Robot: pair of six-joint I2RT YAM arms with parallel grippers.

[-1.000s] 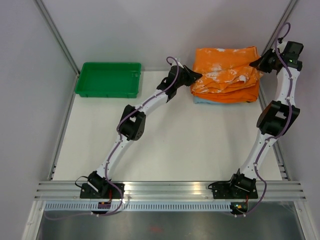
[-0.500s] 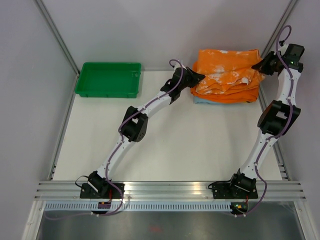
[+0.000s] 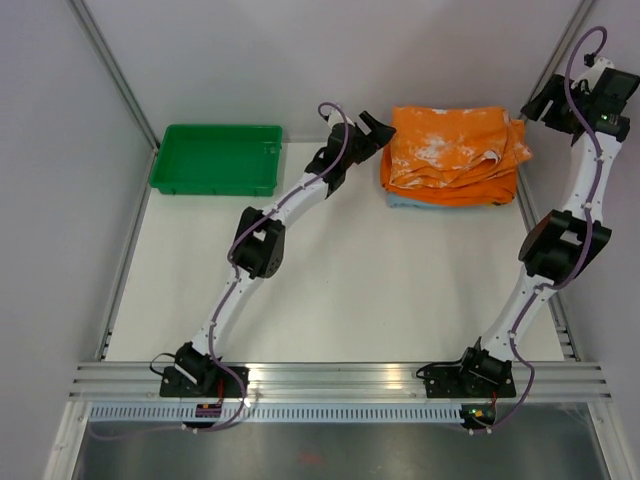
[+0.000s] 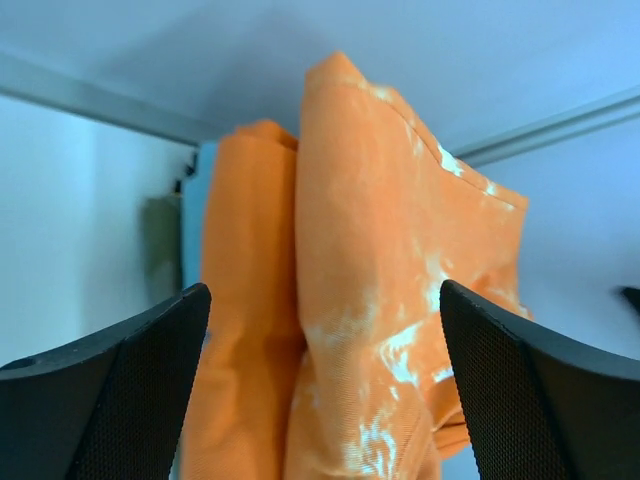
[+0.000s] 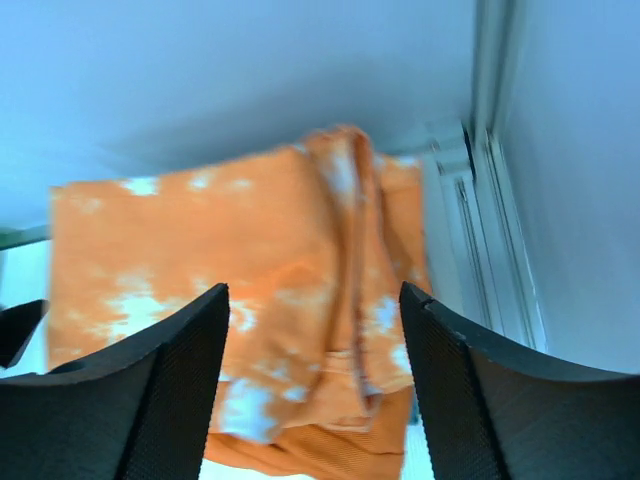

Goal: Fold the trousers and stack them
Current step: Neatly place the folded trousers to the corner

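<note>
- The trousers [image 3: 455, 148] lie folded on top of the pile [image 3: 470, 188], so stacking looks done.
- My left gripper [image 3: 377, 126] and right gripper [image 3: 533, 103] gape wide, empty, flanking them.

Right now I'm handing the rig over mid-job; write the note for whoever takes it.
Left gripper: open, empty, just left of the stack.
Right gripper: open, empty, by the stack's far right corner.
Trousers: folded, lying on top of the plain orange cloth and light blue cloth, far right of the table.
Done: fold and stacking, by the look of it.
Left: probably only bringing both arms home.
</note>
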